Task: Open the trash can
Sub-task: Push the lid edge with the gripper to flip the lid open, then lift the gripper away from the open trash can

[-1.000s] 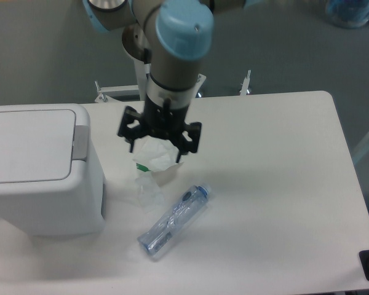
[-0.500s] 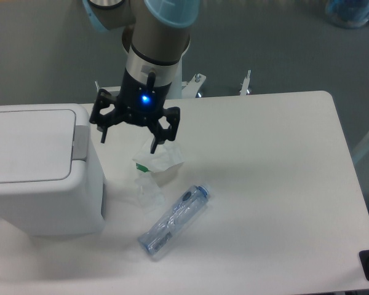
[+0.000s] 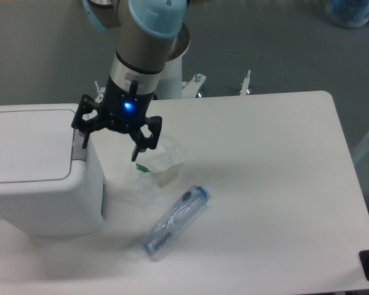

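The trash can (image 3: 31,178) is a large boxy white bin at the left of the table. Its flat white lid (image 3: 24,144) lies shut, with a grey strip (image 3: 80,144) along its right edge. My gripper (image 3: 111,144) hangs open and empty just right of the grey strip, its left finger over the bin's right edge and its right finger (image 3: 137,150) above the table. A blue light glows on the gripper body.
A crumpled white plastic wrapper with a green mark (image 3: 157,163) lies just right of the gripper. A clear plastic bottle with a blue label (image 3: 173,220) lies on its side in front of it. The white table (image 3: 270,184) stretches to the right.
The gripper has moved left from above the crumpled wrapper to the bin's right edge, staying open. The wrapper, bottle and lid have not moved.
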You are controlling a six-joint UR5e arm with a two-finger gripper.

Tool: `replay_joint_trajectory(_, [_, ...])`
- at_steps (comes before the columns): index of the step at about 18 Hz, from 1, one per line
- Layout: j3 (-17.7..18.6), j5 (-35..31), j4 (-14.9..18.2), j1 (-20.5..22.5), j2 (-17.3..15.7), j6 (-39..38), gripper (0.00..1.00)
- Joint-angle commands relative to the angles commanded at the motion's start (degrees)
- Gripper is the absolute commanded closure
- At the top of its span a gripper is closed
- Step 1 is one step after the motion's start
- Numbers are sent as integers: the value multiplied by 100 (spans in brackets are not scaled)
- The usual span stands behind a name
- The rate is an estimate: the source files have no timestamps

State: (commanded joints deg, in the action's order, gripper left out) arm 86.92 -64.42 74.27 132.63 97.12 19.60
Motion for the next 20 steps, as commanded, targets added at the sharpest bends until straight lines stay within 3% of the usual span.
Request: replay_joint_trajectory(20, [79, -35, -53, -88, 167, 18, 0])
